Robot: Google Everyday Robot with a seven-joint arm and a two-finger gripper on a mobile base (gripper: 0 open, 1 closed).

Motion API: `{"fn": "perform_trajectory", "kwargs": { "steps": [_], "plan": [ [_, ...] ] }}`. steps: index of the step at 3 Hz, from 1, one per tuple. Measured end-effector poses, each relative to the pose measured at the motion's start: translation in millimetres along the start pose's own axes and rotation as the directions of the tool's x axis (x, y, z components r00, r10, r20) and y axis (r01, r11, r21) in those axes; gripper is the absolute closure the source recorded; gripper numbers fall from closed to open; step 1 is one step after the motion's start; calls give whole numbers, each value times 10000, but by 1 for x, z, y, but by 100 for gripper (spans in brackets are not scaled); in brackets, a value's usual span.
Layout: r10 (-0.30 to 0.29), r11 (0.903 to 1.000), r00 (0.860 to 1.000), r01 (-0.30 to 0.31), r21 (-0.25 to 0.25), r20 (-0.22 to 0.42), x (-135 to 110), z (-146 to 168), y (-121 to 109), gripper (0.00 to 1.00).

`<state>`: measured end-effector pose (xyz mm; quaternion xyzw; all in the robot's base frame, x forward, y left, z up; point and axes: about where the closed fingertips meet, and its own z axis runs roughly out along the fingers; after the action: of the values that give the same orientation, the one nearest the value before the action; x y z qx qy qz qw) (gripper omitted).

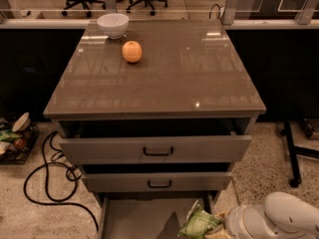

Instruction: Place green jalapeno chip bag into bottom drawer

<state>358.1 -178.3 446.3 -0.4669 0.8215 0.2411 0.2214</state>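
The green jalapeno chip bag, crumpled light green with white patches, hangs over the right side of the open bottom drawer. The drawer's plain grey floor shows at the lower edge of the camera view. My gripper comes in from the bottom right on a white arm and is shut on the bag's right end. The bag's lower part is cut off by the frame edge.
The two upper drawers with black handles stand partly open above. An orange fruit and a white bowl sit on the cabinet top. A black cable and a basket lie on the floor at left; a black stand foot is at right.
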Motion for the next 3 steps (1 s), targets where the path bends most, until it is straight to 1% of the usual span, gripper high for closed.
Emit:
{"fn": "perform_trajectory", "kwargs": {
  "steps": [1, 2, 3],
  "plan": [
    [-298, 9994, 9992, 293, -197, -250, 4, 39, 11, 100],
    [-759, 9971, 9960, 754, -126, -475, 19, 99, 16, 100],
    [-1132, 9935, 9936, 1132, -151, -48, 24, 153, 23, 100]
  ]
}}
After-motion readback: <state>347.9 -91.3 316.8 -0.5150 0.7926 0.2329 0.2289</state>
